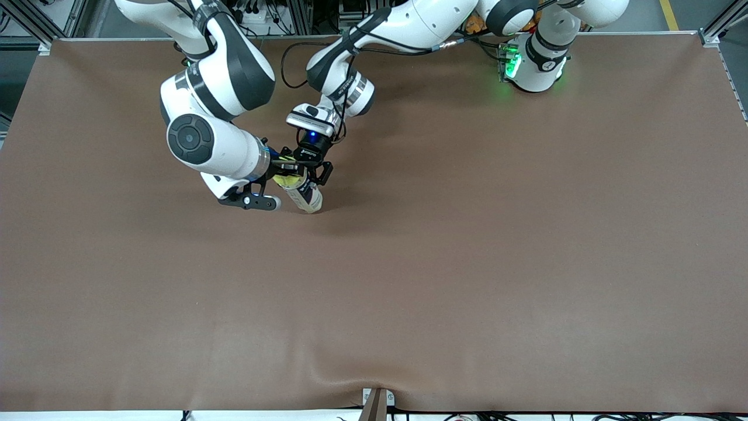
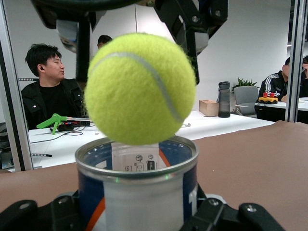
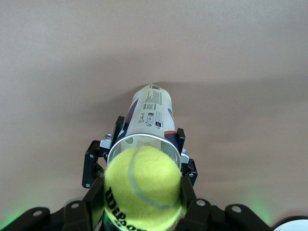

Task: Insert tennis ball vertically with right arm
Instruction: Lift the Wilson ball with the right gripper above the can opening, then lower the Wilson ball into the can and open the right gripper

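Tennis ball (image 3: 142, 187) sits clamped between the wide-set fingers (image 3: 189, 198) of the right gripper (image 1: 284, 173), right over the open mouth of the can (image 3: 147, 126) and just above its rim. In the left wrist view the ball (image 2: 140, 89) hangs above the can's metal rim (image 2: 137, 166), its underside dipping just inside the opening. The left gripper (image 1: 314, 169) is closed around the can's wall, holding it above the brown table (image 1: 467, 245), long axis tilted, open end up and base clear of the mat. Both grippers meet toward the left arm's side of the table, the right arm reaching over the can from above.
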Tool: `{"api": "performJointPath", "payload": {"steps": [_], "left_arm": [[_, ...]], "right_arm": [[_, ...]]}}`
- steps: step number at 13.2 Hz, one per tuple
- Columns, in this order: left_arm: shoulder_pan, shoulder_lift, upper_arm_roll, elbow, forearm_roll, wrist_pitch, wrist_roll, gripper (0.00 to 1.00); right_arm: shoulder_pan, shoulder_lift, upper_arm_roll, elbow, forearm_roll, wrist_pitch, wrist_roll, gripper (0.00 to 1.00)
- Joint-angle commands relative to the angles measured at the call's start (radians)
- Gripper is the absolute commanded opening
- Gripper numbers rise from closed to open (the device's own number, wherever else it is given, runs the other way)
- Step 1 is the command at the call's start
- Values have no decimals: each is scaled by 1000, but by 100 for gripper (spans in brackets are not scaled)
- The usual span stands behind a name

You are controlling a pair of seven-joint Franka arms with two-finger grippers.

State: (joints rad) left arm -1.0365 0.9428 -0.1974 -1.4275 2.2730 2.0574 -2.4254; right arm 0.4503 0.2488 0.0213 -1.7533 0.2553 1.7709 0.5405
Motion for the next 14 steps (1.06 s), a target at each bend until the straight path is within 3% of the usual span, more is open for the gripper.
{"api": "performJointPath", "payload": {"steps": [1, 4, 5, 6, 7, 11, 14], "left_arm": [[18, 50, -27, 76, 71, -8, -7, 75], [16, 48, -27, 76, 72, -8, -7, 75], [16, 48, -25, 76, 72, -8, -9, 75], [16, 48, -25, 76, 72, -8, -9, 75], [18, 47, -25, 76, 72, -8, -9, 75], [16, 45, -25, 76, 72, -8, -11, 75], [18, 44, -27, 76, 72, -8, -11, 75]], "right_arm": [[14, 6, -15, -5, 5, 21, 12, 8], [16, 10, -15, -52, 4, 96, 10, 12], [14, 17, -15, -52, 4, 96, 10, 24], [11, 18, -15, -49, 4, 90, 10, 56], [10, 17, -15, -45, 4, 85, 10, 98], [2, 7, -21, -17, -2, 62, 1, 100], [1, 9, -21, -23, -99, 62, -7, 100]]}}
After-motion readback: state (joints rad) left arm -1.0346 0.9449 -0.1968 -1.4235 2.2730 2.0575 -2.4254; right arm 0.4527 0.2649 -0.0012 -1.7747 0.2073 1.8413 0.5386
